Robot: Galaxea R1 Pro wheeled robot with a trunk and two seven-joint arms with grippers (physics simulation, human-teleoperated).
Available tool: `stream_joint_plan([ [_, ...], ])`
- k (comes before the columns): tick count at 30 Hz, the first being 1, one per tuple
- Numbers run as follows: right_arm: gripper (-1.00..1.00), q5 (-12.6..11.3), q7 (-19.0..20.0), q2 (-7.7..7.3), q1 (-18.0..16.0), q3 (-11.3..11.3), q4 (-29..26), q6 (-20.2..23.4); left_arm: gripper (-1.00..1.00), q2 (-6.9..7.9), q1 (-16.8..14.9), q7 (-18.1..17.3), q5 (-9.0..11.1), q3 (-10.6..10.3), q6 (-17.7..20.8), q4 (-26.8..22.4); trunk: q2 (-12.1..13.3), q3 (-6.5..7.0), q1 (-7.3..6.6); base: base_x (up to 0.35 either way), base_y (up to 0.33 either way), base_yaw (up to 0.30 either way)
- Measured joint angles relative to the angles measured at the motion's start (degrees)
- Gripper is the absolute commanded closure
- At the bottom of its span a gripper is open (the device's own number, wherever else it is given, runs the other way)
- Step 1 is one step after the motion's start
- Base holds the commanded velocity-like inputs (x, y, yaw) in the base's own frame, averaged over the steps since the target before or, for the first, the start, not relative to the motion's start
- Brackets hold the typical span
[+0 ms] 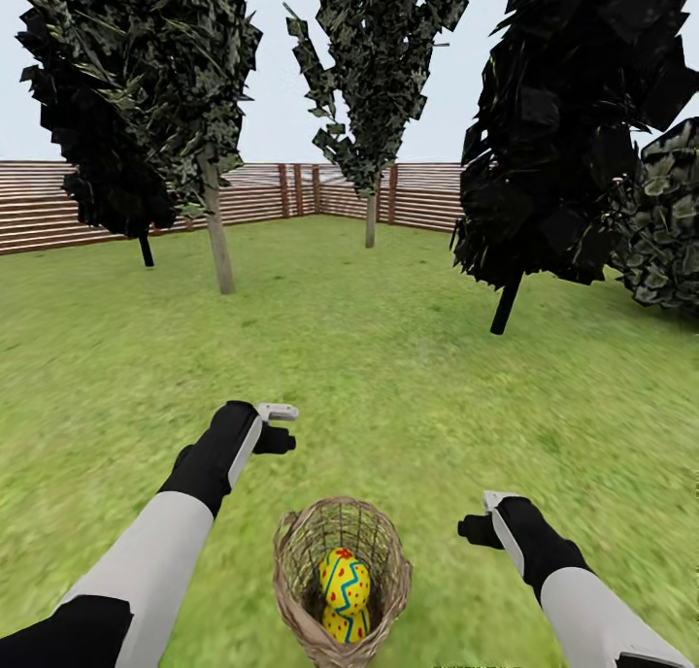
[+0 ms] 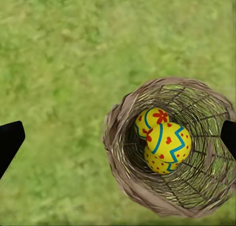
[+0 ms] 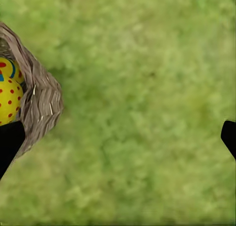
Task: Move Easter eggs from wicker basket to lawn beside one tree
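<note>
The wicker basket (image 1: pixel 340 576) stands on the lawn (image 1: pixel 388 367) just in front of me, between my two arms. In it lie the yellow Easter eggs (image 1: pixel 345 579), stacked; the left wrist view looks down into the basket (image 2: pixel 123 152) and shows all three eggs (image 2: pixel 168 141). My left gripper (image 1: pixel 282 427) hangs open above the grass, a little beyond and left of the basket. My right gripper (image 1: pixel 481 515) is open too, right of the basket, with the basket's wall (image 3: pixel 42 103) and an egg (image 3: pixel 9 100) beside one fingertip (image 3: pixel 10 142). Nothing is held.
A pale-trunked tree (image 1: pixel 219 241) stands ahead left, and a second one (image 1: pixel 371 217) farther back near the slat fence (image 1: pixel 58 212). A black-trunked tree (image 1: pixel 506 304) and a bush (image 1: pixel 670 221) are at the right. Open grass lies between me and them.
</note>
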Motion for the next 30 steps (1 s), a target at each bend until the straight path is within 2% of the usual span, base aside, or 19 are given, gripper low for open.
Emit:
stream_joint_plan([
  [18, -1.00, -0.07, 0.27, -0.04, 0.02, -0.09, 0.06, -0.09, -1.00, 0.00, -0.01, -0.12, 0.02, -0.87, 1.49, 4.23, 0.00, 1.09, -0.01, 0.010, 0.322, -0.235],
  [21, -1.00, -0.06, 0.22, -0.02, 0.03, -0.09, 0.07, -0.13, -1.00, -0.08, -0.01, -0.33, -0.10, -1.77, 1.41, 7.96, 0.00, 1.26, -0.02, 0.123, 0.241, -0.178],
  [26, -1.00, 0.33, -0.05, 0.25, 0.07, -0.02, 0.07, -0.24, -1.00, -0.13, 0.00, -5.51, 0.13, -2.03, 1.29, 8.63, 0.00, 1.30, 0.00, 0.022, 0.028, -0.019],
  [28, -1.00, 0.38, -0.11, 0.21, 0.07, 0.08, 0.18, -0.25, -1.00, -0.35, 0.00, -6.07, 0.21, -2.07, 1.41, 8.72, 0.00, 1.30, 0.00, 0.001, 0.001, -0.001],
  [30, -1.00, 0.44, -0.08, -0.01, 0.05, 0.14, 0.16, -0.22, -1.00, -0.83, 0.05, -6.34, 1.27, -2.01, 1.60, 8.77, -0.38, 1.13, 0.21, 0.000, 0.000, 0.000],
])
